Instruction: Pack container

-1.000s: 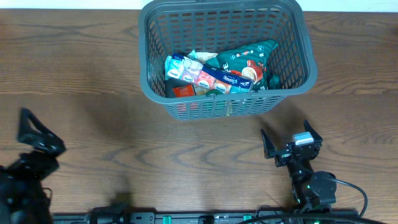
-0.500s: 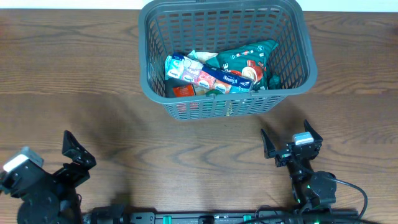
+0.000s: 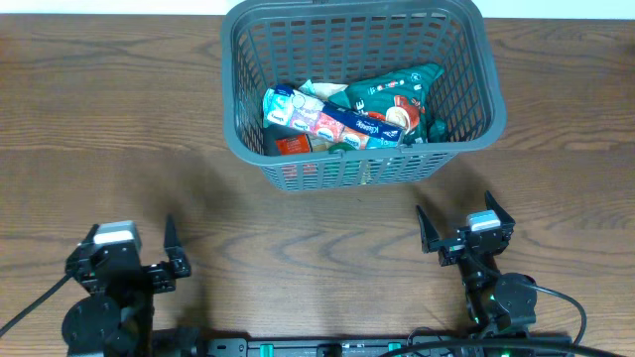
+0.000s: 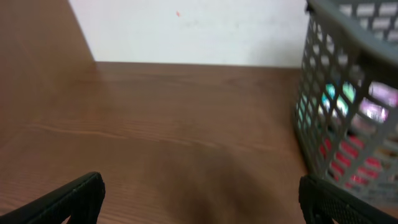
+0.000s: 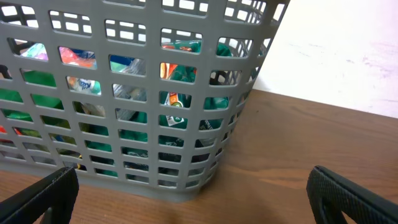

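Brown wood-grain table (image 3: 298, 248) fills the overhead view, with a pale wall showing behind it in both wrist views. At 12 o'clock on the table stands the container (image 3: 347, 171), upright, its far rim close to the table's far edge. Inside it, lying on the floor toward the near wall, are a teal pouch (image 3: 392, 91) at the 3 o'clock side, a blue, white and pink packet (image 3: 319, 119) set diagonally across the middle, and a red item (image 3: 293, 145) at the 7 o'clock corner, partly under the packet. The left fingers (image 3: 173, 250) sit at 7 o'clock near the front edge of the table, spread wide with nothing between them; the left wrist view shows bare table in the gap and the container's lattice wall off at 3 o'clock. The right fingers (image 3: 427, 231) sit at 5 o'clock, also spread wide and holding nothing, pointing toward the container's near right corner, which fills the 10 o'clock part of the right wrist view. Both pairs of fingers are well apart from the container.
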